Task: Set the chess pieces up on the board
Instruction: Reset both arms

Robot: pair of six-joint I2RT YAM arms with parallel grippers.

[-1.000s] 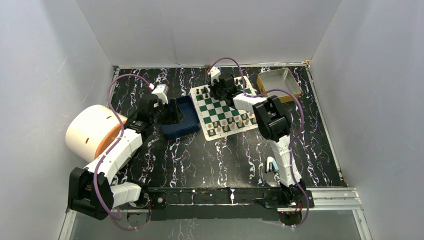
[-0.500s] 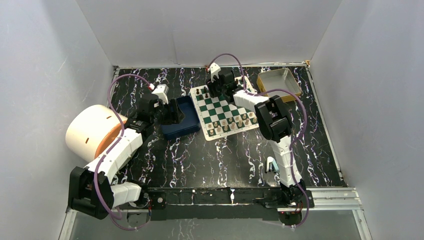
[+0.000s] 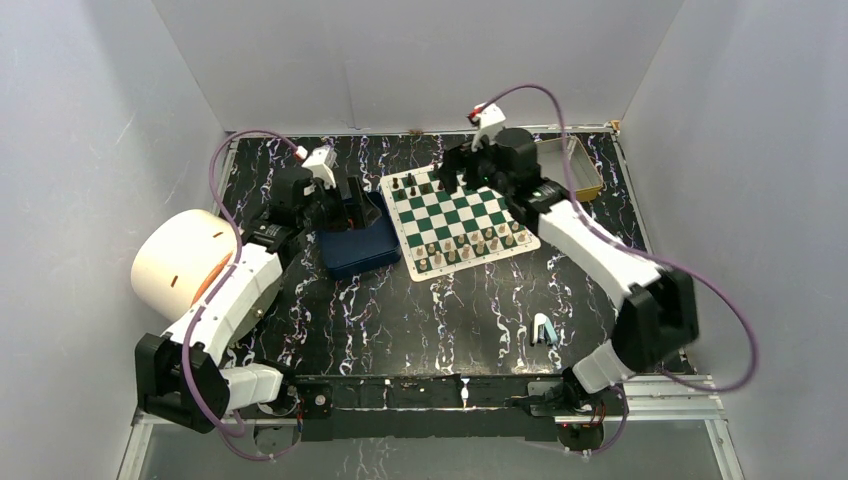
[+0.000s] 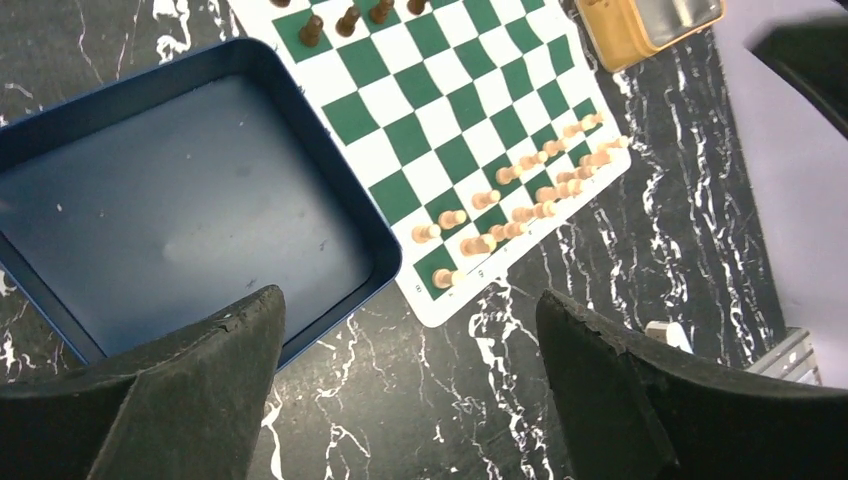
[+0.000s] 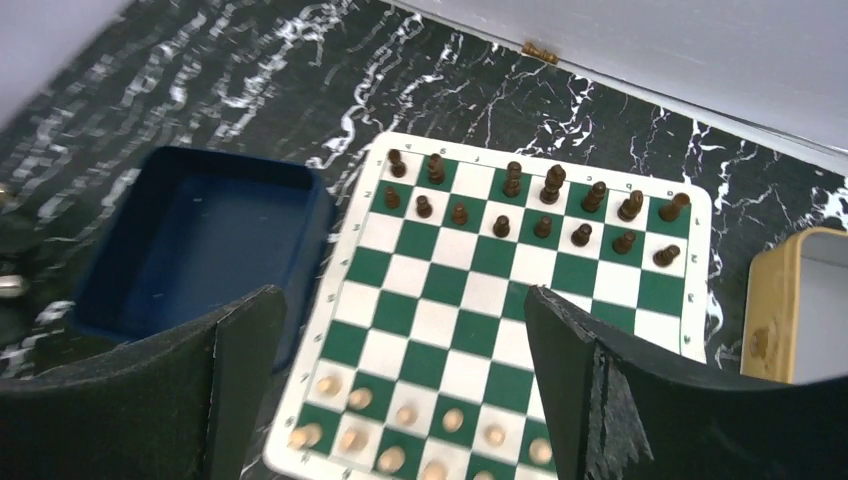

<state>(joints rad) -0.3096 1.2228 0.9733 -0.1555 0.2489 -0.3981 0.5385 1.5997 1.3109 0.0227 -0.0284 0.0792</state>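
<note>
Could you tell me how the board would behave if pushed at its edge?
The board lies thin and flat, so it probably slides or buckles easily. The small upright cream pieces on it would likely tip.

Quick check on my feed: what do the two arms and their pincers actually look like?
Both the left arm and the right arm have white shells and black joint blocks; a purple cable loops along each. The left pincer and the right pincer each have two broad black fingers with rough, matte faces.
</note>
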